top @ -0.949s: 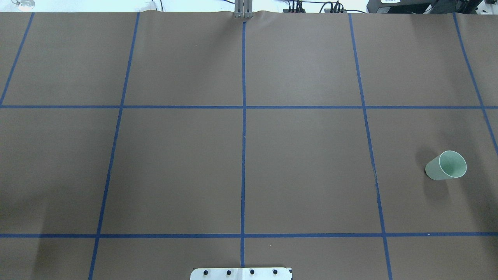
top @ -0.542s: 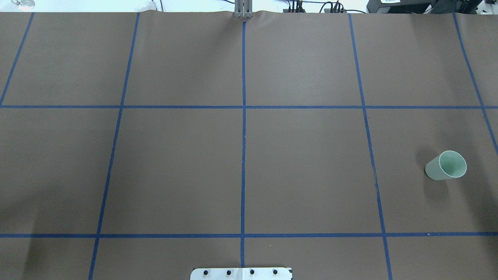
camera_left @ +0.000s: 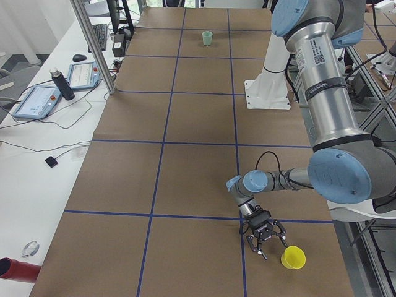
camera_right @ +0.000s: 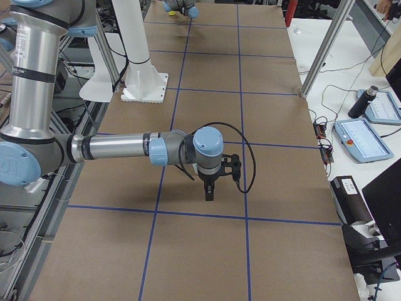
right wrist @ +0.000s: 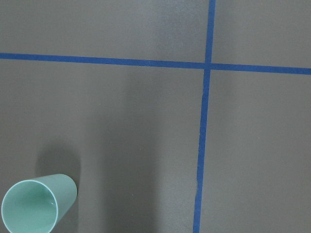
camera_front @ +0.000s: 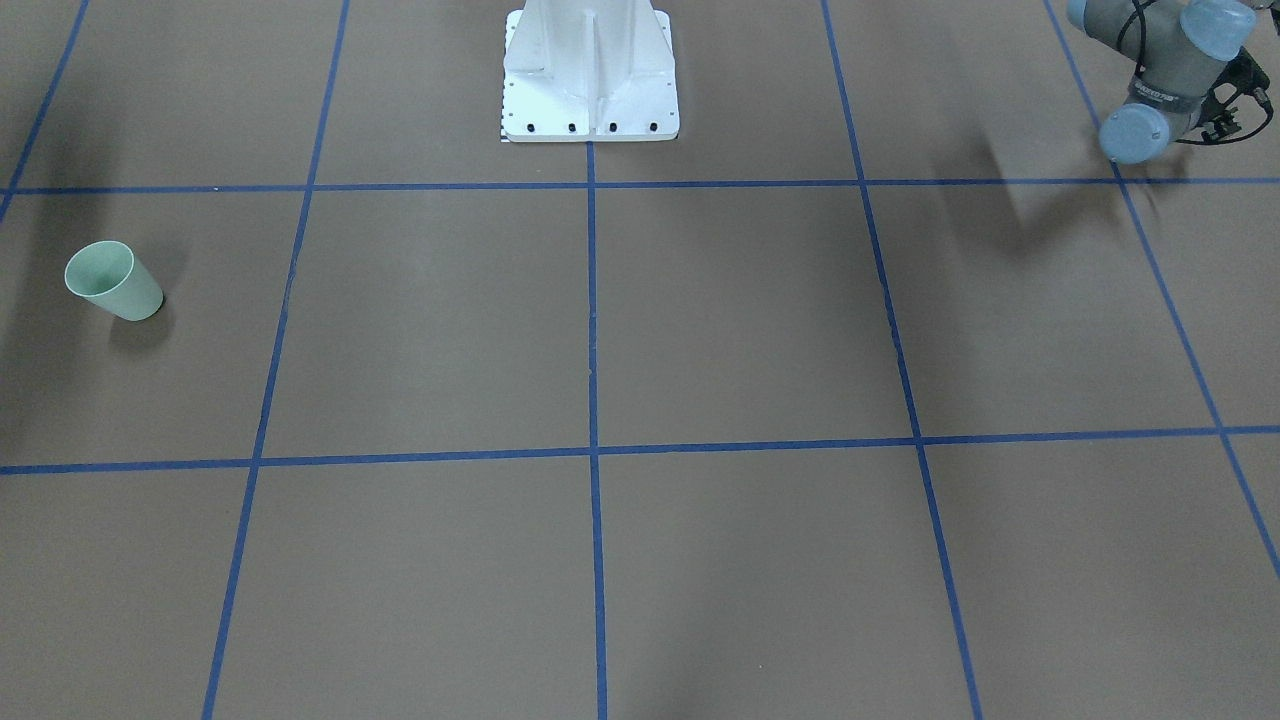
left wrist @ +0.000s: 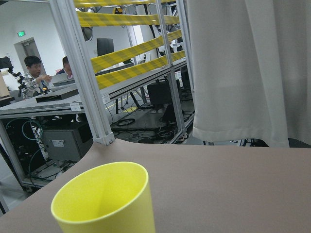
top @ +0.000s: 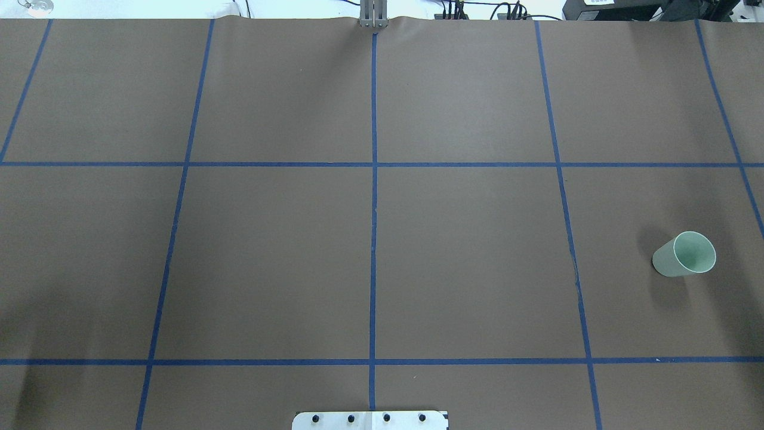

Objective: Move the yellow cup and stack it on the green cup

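The yellow cup (camera_left: 293, 257) stands upright near the table's corner on my left side. It fills the lower left of the left wrist view (left wrist: 104, 199). My left gripper (camera_left: 263, 240) points down just beside it, apart from it; it is open. The green cup (top: 684, 254) stands upright at the table's right, also in the front-facing view (camera_front: 112, 281) and the right wrist view (right wrist: 36, 204). My right gripper (camera_right: 208, 193) hangs above the table, pointing down; I cannot tell its state.
The table is brown paper with a blue tape grid (top: 373, 179). The white robot base plate (camera_front: 590, 90) sits at the near middle edge. A side desk with tablets (camera_left: 37, 99) and a bottle (camera_left: 62, 83) runs along the far edge, behind an aluminium post (camera_left: 93, 43).
A faint shadow at the table's near left drifts leftward in the overhead view. The green cup has not moved.
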Tool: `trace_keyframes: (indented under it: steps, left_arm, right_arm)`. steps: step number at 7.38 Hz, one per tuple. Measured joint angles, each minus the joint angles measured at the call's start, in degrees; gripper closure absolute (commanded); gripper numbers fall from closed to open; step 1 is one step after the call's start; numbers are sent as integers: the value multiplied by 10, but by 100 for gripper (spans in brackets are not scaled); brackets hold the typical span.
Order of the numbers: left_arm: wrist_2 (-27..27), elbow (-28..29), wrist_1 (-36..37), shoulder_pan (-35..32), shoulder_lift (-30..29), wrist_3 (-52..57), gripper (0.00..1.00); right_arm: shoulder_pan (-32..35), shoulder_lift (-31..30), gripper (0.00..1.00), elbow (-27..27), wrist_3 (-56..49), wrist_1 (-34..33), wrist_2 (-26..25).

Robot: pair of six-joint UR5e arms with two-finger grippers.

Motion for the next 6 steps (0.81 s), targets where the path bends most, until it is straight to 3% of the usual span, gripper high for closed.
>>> trace_keyframes:
  steps: [6]
  left_arm:
    - [-59, 4, 1, 1, 2, -1, 1]
  right_arm:
    - [-5, 2, 1, 17, 0, -15, -3]
